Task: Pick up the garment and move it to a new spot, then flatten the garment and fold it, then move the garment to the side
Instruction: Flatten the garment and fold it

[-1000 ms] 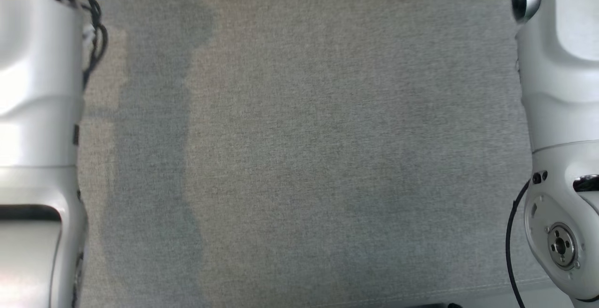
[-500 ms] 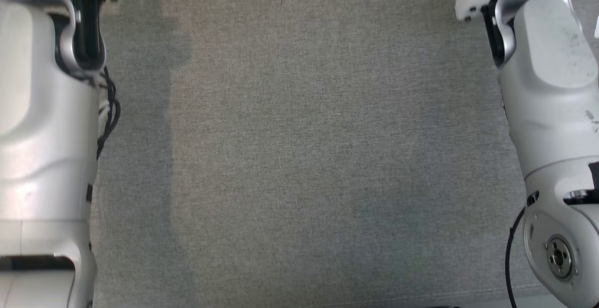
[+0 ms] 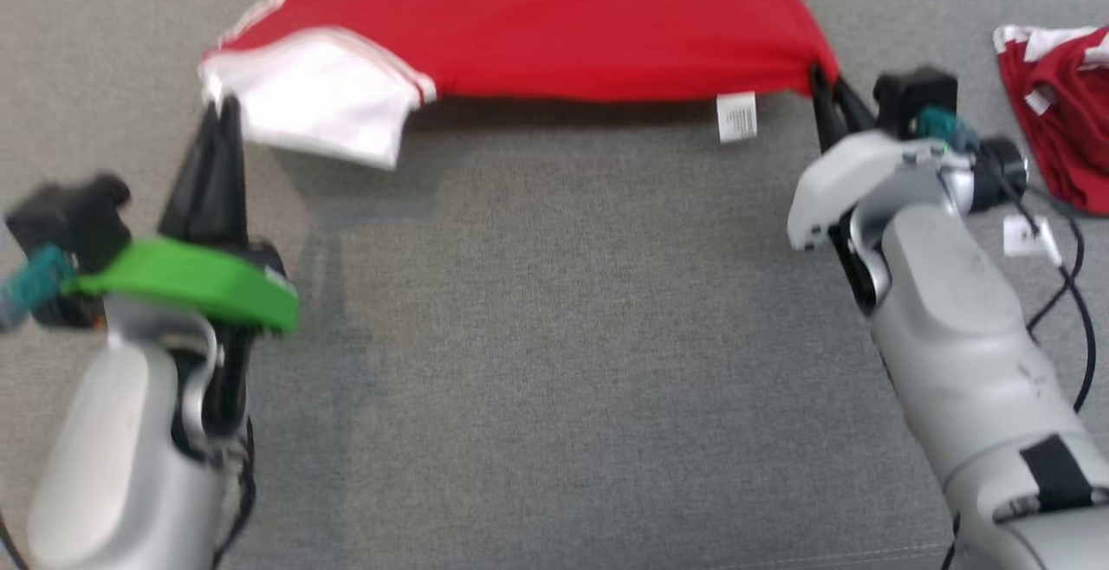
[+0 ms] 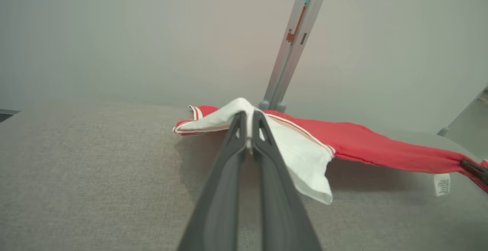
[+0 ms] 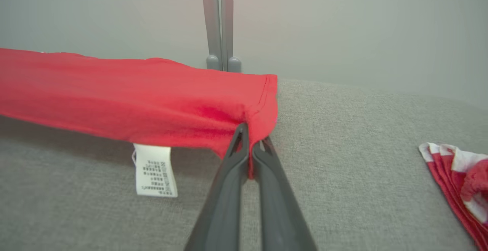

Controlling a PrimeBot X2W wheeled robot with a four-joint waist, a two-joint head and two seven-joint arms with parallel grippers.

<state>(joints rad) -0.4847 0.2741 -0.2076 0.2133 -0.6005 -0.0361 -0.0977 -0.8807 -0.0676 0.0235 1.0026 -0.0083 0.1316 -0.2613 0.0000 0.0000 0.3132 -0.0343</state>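
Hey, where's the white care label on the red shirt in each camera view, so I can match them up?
Head view: the care label hangs below the red garment's near edge, upper right of centre.
Left wrist view: care label at the far right, lower half.
Right wrist view: care label left of centre, lower half.
Shared landmark: the right pincer, shut on the garment's corner, sits just right of the label in all three.

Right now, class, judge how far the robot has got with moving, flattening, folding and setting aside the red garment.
Done: both grips are made, the left gripper shut on the white sleeve, the right gripper shut on a red hem corner. In hand: the red garment hangs stretched between them, its near edge off the grey surface. Left: laying flat, folding, moving aside.
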